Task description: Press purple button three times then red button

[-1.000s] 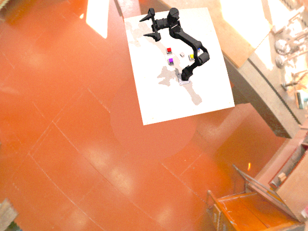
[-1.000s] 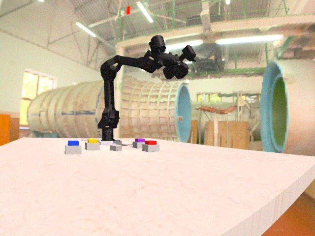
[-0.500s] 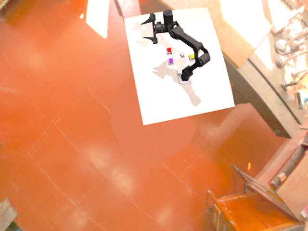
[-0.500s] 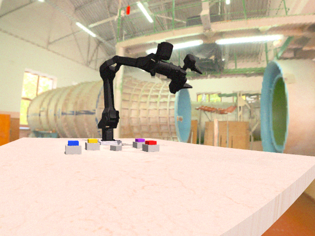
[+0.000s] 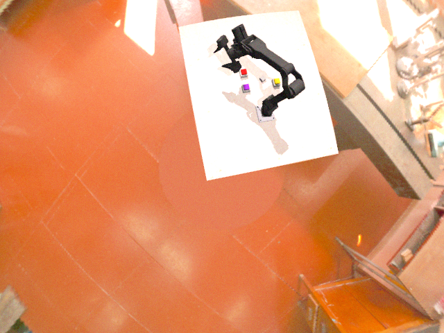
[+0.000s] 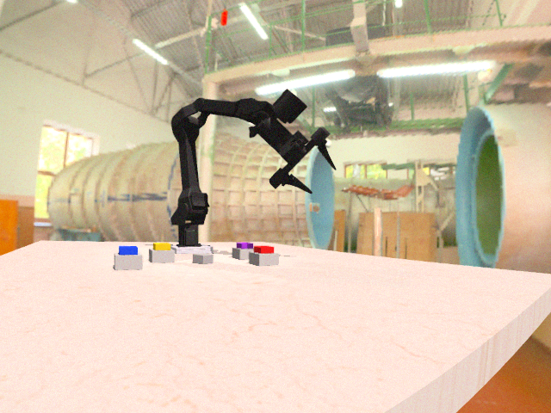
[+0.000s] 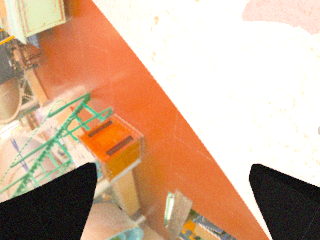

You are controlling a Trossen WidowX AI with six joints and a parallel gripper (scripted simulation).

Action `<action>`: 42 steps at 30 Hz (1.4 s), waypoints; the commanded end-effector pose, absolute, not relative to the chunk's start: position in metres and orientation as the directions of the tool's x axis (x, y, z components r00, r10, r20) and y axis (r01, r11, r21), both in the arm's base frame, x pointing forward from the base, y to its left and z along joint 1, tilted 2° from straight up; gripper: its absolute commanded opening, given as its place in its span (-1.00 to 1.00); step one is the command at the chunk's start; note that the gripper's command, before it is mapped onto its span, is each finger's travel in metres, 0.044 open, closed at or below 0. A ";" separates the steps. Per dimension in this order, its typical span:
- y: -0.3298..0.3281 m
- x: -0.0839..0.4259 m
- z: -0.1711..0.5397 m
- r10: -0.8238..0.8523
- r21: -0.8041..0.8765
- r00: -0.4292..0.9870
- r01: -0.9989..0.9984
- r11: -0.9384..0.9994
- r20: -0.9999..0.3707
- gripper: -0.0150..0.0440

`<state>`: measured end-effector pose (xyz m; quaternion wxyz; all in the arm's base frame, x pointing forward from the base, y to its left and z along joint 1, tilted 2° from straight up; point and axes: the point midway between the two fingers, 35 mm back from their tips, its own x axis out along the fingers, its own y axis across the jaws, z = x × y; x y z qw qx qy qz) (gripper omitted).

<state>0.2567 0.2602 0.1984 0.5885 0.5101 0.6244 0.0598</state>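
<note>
The purple button [image 5: 245,87] [image 6: 244,245] stands on a grey base, its cap raised. The red button [image 5: 243,71] [image 6: 263,249] stands close beside it, its cap also raised. My gripper [image 5: 218,59] [image 6: 323,180] [image 7: 176,173] is open and empty, high above the table. Its fingers point outward and down, past the red button and toward the table's side edge. It touches no button. Neither the purple nor the red button shows in the wrist view.
A yellow button [image 5: 277,81] [image 6: 162,246] and a blue button [image 6: 127,249] stand on the table [image 5: 229,143] [image 6: 267,333] [image 7: 210,75]. The arm hides the blue one in the top view. A small grey block [image 5: 261,79] [image 6: 202,258] lies between the yellow and red buttons.
</note>
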 end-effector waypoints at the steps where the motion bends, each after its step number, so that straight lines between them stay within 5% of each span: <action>1: 0.198 0.220 0.158 0.401 0.429 0.155 0.329 0.841 -0.903 0.86; 12: 0.120 0.170 0.141 -0.009 -0.010 0.010 -0.085 0.996 -1.000 0.86; 26: 0.117 0.169 0.142 -0.024 -0.025 0.005 -0.103 0.994 -1.000 0.86; 40: 0.115 0.169 0.080 -0.024 -0.025 0.005 -0.103 0.994 -1.000 -0.38; 42: 0.115 0.169 0.080 -0.024 -0.025 0.005 -0.103 0.994 -1.000 -0.42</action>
